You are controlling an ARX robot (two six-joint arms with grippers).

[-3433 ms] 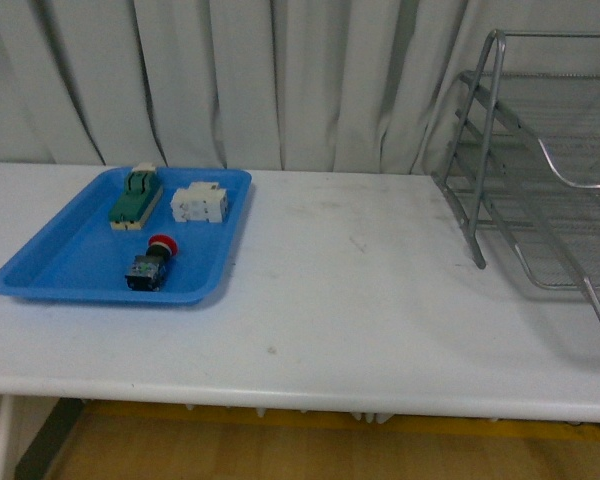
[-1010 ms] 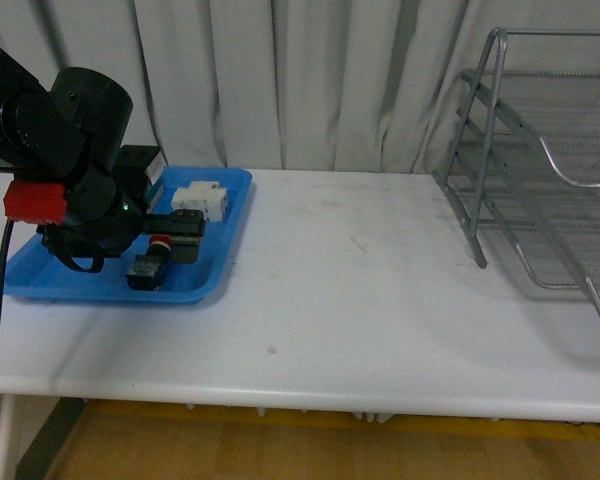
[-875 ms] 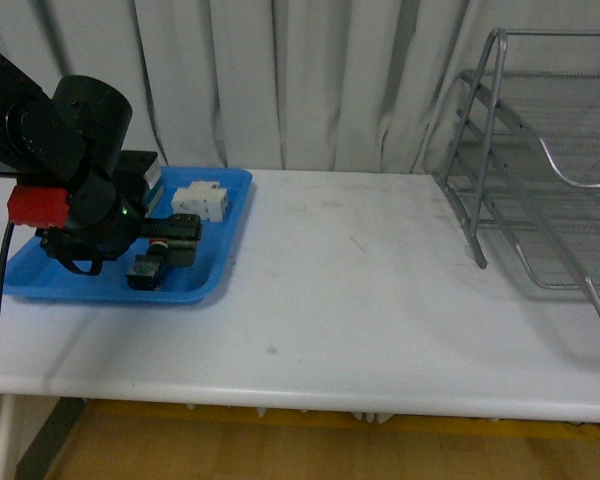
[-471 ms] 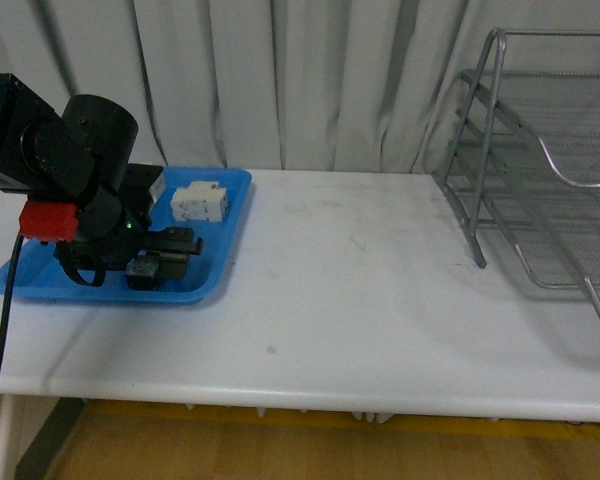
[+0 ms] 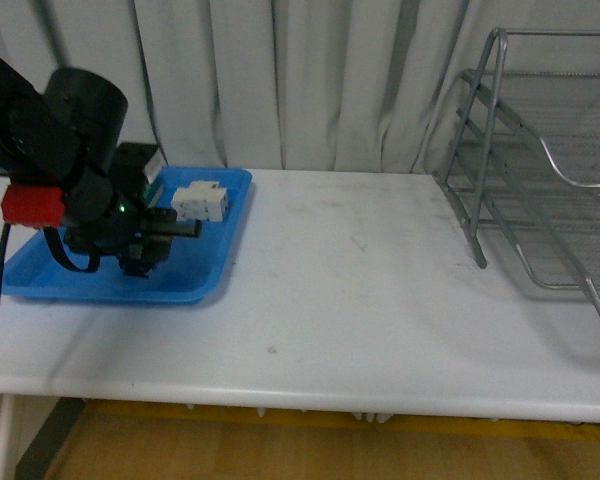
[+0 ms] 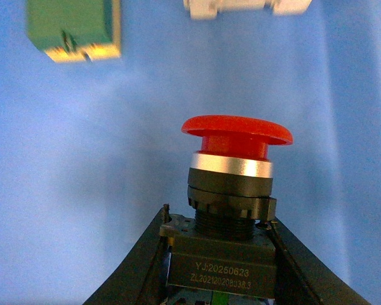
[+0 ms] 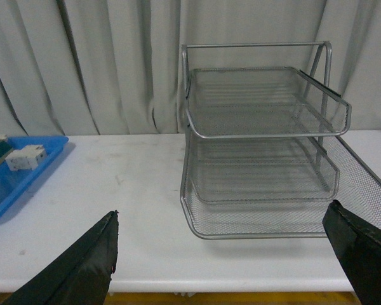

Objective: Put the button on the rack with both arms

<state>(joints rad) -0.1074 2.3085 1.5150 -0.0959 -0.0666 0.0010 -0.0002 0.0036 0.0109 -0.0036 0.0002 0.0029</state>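
Left gripper (image 6: 219,251) clamps both black jaws on the boxy body of the red-capped button (image 6: 236,130), inside the blue tray (image 5: 205,275) on the left of the white table (image 5: 360,300). A green block (image 6: 73,28) and a white component (image 5: 200,203) lie at the tray's far end. Right gripper (image 7: 222,213) gapes wide, facing the three-tier wire rack (image 7: 267,121) on the table's right.

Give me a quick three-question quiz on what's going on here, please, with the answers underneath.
1. True or false: the button lies in the rack.
2. The left gripper holds the button by its: A) red cap, B) black body, C) silver ring.
3. How many tiers does the rack have?

Key: 1 false; 2 B; 3 three.
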